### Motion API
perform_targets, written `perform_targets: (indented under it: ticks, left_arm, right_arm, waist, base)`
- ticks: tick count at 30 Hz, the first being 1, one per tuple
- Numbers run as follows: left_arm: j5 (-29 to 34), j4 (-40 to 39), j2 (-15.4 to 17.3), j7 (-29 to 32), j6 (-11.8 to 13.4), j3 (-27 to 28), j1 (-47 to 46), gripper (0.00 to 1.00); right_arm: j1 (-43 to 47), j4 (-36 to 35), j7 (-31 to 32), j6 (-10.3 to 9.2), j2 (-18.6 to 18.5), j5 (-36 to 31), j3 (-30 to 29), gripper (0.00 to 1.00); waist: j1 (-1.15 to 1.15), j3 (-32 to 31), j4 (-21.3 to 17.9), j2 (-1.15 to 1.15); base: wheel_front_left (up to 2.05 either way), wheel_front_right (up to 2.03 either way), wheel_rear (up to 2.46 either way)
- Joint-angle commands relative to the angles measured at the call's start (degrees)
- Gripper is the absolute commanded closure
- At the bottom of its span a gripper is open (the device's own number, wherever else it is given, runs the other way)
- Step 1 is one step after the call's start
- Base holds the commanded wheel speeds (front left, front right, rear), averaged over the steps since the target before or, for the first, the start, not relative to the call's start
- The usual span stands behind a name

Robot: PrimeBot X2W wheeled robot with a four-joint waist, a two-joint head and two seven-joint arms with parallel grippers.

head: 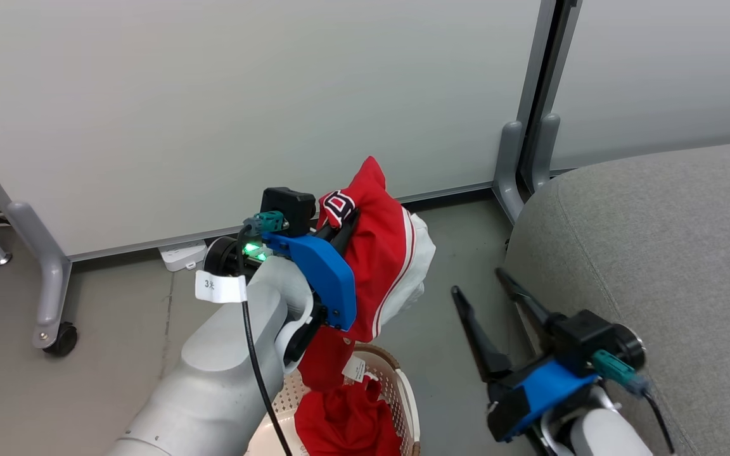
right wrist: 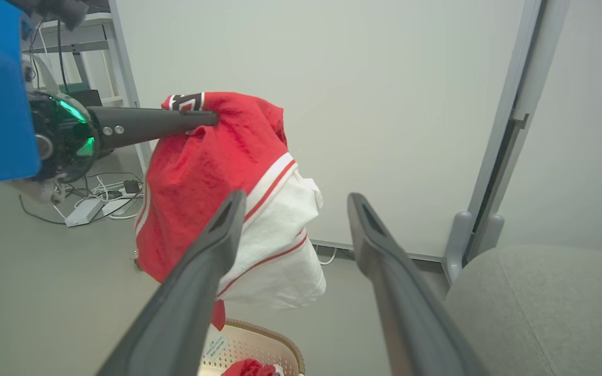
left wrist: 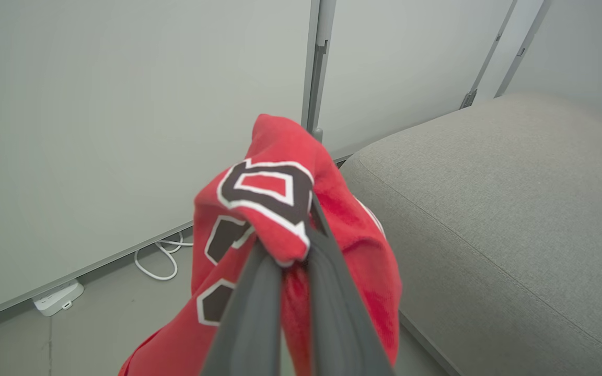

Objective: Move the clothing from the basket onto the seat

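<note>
head view | left claw (head: 342, 216) clamps red garment (head: 385, 248) above basket (head: 405, 405) | right claw (head: 477, 282) spread

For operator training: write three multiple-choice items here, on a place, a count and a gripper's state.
1. The numbered red jersey is: A. on the sofa B. held by the left gripper above the basket C. on the floor
2. How many garments lie in the basket? A. none B. one C. three
3. The right gripper is: A. open, empty B. shut on cloth C. shut on the basket

Answers: B, it pinches the jersey by the number; B, one red garment lies inside; A, nothing sits in its wide gap.
</note>
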Motion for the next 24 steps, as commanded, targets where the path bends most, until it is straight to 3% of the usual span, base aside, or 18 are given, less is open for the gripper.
perform_targets:
  ticks: [1, 11, 24]
  left_arm:
    - [-0.26, 0.02, -0.03, -0.48, 0.03, -0.2, -0.73, 1.0]
    - [-2.17, -0.49, -0.03, -1.71, 0.6, -3.5, -1.93, 1.0]
    - [-5.97, -3.01, -0.02, -2.38, 0.87, -8.58, -3.14, 1.0]
  right_arm:
    - [-1.19, 0.53, 0.22, 0.02, -0.19, 0.97, 0.82, 0.0]
    - [-12.7, 10.44, 2.9, 0.02, -0.2, 7.97, 10.42, 0.0]
    - [-24.39, 27.55, -0.29, 0.03, -0.19, 18.29, 18.55, 0.0]
  waist:
    - [0.0, 0.14, -0.03, 0.0]
    - [0.0, 1.3, 0.07, 0.0]
    - [0.0, 1.9, 2.29, 0.0]
  base:
    - [0.0, 0.0, 0.0]
    - [0.0, 0.0, 0.0]
    - [0.0, 0.0, 0.0]
